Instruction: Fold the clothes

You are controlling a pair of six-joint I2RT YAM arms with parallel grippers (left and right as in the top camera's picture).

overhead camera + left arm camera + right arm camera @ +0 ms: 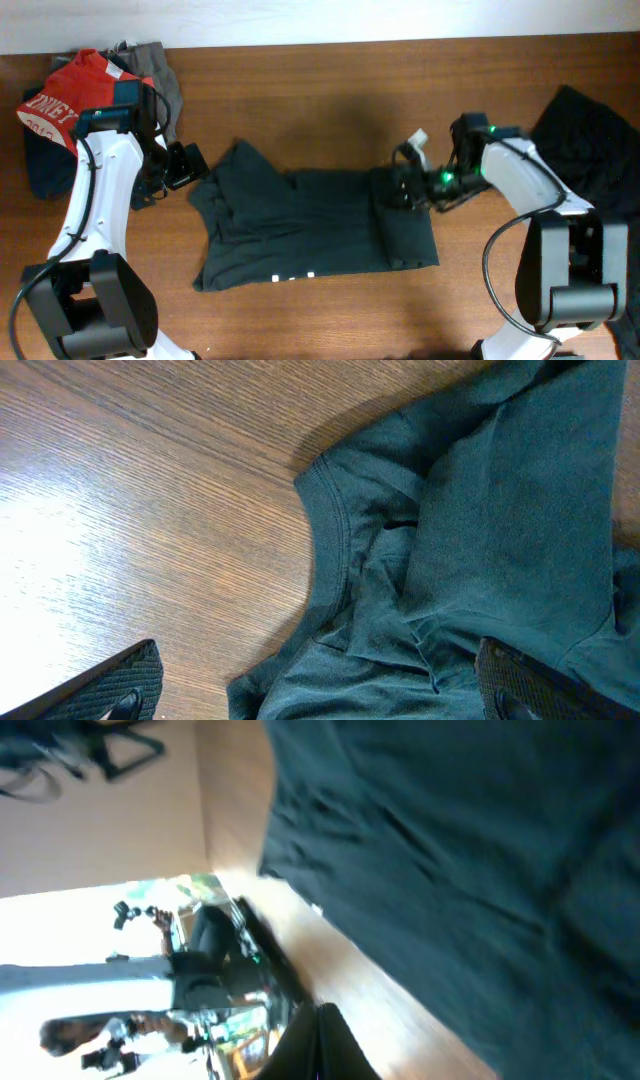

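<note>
Overhead view of a brown wood-grain tabletop [330, 320] with two white robot arms. A dark T-shirt [300, 225] lies rumpled at the centre, its long axis running left to right across the tabletop. Its right end is folded over into a neat rectangular flap. Its left end is bunched and rises to a point. Small bits of white lettering show along the near edge.

The left arm reaches in from the near left corner and bends towards the shirt. The left tool [188, 165] sits just beside the shirt's left end. In its wrist view, the left tool [320, 700] has its two dark, ridged fingers [120, 690] spread wide, with nothing between them but the cloth below. That view shows soft matte knit fabric with loose folds and a curved, ribbed edge facing the bare wood. Whether the edge is the neckline or a sleeve opening is unclear.

The right arm comes in from the near right corner and bends towards the centre. The right tool [400, 188] is closed at the far corner of the folded flap. Its wrist view is blurred and half filled with dark cloth, so whether it pinches fabric cannot be told.

At the far left corner is a pile of clothes [90, 100]: red with white lettering, grey and navy. A black garment [590, 140] lies at the right edge.
</note>
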